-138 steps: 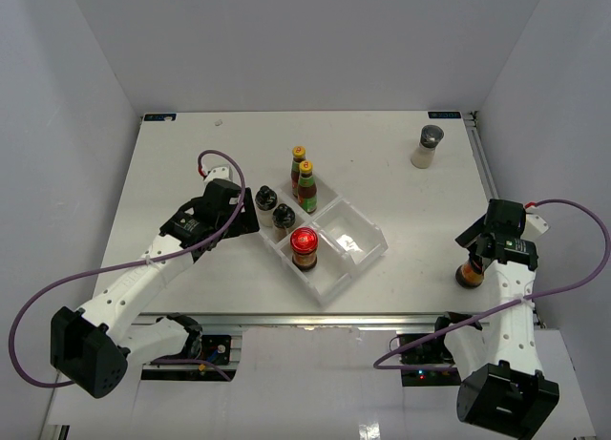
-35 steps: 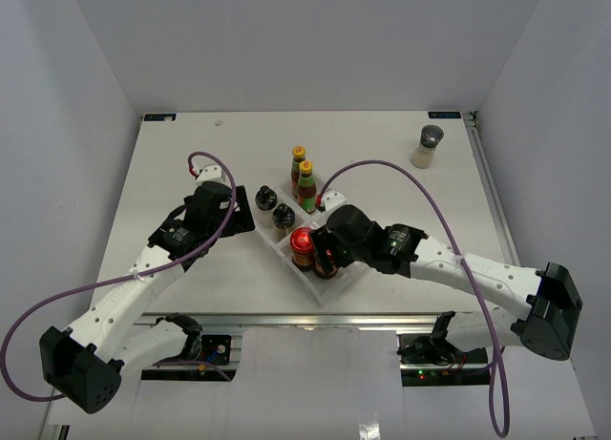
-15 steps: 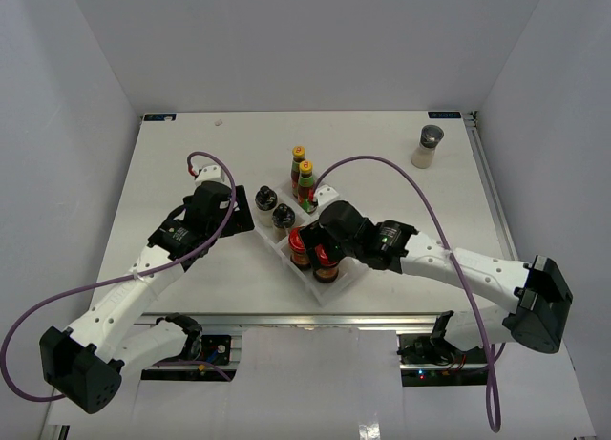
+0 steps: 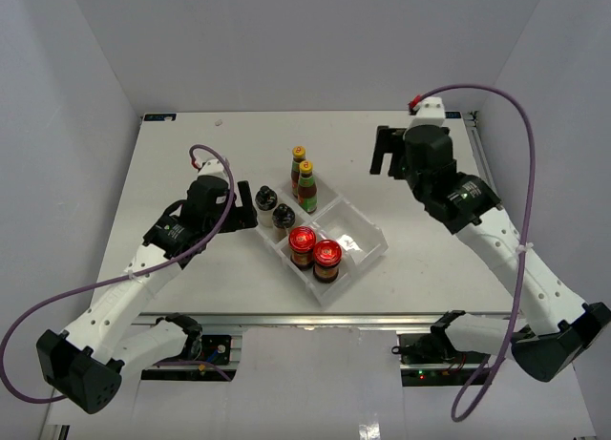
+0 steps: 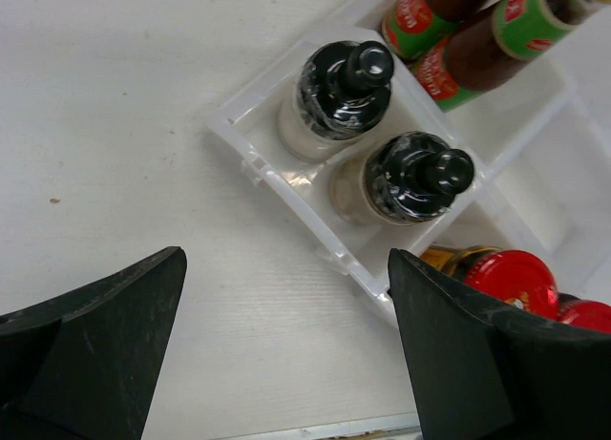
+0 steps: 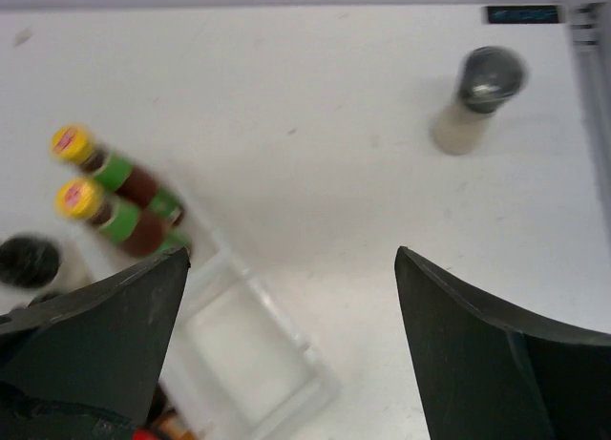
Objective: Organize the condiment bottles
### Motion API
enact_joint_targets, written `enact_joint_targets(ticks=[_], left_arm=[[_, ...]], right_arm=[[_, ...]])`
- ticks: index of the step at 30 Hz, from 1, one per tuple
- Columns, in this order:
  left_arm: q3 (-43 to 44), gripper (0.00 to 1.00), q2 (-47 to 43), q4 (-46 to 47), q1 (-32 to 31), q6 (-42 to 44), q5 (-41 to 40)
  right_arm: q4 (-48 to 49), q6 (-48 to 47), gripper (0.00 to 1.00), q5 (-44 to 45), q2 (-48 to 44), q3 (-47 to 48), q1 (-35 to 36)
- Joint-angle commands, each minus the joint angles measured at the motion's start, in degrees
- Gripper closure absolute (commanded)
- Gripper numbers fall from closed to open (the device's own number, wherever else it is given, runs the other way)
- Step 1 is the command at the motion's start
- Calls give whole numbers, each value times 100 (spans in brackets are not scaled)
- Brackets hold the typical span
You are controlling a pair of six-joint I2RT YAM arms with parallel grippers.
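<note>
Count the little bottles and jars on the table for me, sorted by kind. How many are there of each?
Yellow-capped sauce bottles: 2
Black-capped bottles: 2
Red-lidded jars: 2
Grey-lidded shaker: 1
Total: 7

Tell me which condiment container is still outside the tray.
The grey-lidded shaker: it stands alone on the bare table near the far right corner, while every other one sits in the clear tray.
</note>
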Motion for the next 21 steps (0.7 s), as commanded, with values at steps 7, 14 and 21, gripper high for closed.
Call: enact_joint_targets(ticks=[7,14,21], left_arm=[[535,2,94,-56,14,485,212],[411,2,200,-29,14,513,278],[330,2,407,23,14,601,118]], right_arm=[[94,-242,7,-1357,2425,2262,-2206],[-56,-412,9,-1524,3770,2825,-2763],[399,-654,9,-1662,4489,3020,-3149]])
